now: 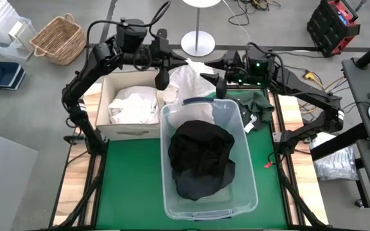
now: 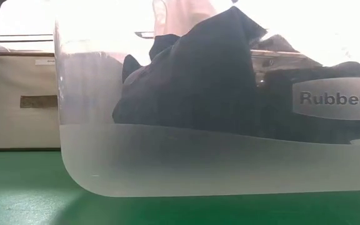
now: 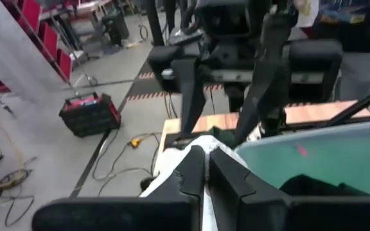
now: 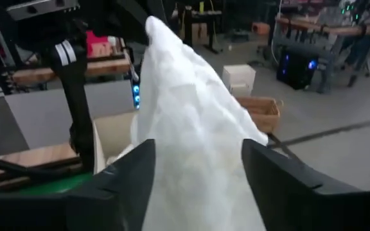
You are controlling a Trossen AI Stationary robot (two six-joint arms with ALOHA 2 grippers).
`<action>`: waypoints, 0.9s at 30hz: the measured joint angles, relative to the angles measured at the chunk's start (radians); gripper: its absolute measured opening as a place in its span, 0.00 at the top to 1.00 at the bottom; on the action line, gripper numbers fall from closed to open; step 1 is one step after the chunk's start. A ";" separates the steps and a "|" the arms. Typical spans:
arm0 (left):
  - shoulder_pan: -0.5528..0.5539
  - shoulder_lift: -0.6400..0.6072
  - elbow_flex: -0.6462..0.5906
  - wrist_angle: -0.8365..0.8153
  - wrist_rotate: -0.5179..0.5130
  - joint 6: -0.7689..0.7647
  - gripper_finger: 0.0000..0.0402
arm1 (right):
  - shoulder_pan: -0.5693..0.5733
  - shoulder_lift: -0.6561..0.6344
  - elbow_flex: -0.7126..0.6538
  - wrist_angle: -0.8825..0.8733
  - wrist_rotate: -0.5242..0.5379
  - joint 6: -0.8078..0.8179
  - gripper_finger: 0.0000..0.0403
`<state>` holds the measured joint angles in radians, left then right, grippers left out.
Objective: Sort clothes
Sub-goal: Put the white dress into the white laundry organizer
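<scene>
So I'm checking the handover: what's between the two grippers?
In the high view, a lifted white garment hangs between the left gripper and the right gripper.

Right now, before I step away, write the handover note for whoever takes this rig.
Left gripper: at the back of the table, fingers nearly closed, apparently pinching the white garment.
Right gripper: facing it, fingers spread wide with that garment between them, not clamped.
Done: white clothes lie in the beige box; a black garment lies in the clear tub.
Left: the held white garment probably belongs in the box; a dark green garment lies on the table right of the tub, unsorted.
</scene>
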<state>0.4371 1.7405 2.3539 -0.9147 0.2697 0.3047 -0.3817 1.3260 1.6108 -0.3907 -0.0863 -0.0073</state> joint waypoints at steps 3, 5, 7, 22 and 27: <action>-0.020 -0.002 0.000 0.027 0.000 -0.004 1.00 | 0.011 0.021 0.000 0.050 0.000 -0.012 0.37; -0.032 -0.002 0.000 0.035 0.000 -0.008 1.00 | 0.016 0.040 0.000 0.080 0.000 -0.018 0.33; -0.047 0.000 0.000 0.046 -0.001 -0.008 1.00 | 0.022 0.061 0.000 0.109 0.000 -0.019 0.30; -0.069 0.001 0.002 0.029 -0.089 -0.055 0.93 | 0.030 0.127 0.000 0.231 -0.076 -0.037 0.93; -0.052 0.001 0.002 -0.031 -0.170 -0.069 0.77 | 0.030 0.113 0.027 0.228 -0.078 -0.039 0.97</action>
<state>0.3847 1.7416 2.3558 -0.9460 0.0992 0.2355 -0.3515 1.4388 1.6378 -0.1623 -0.1638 -0.0463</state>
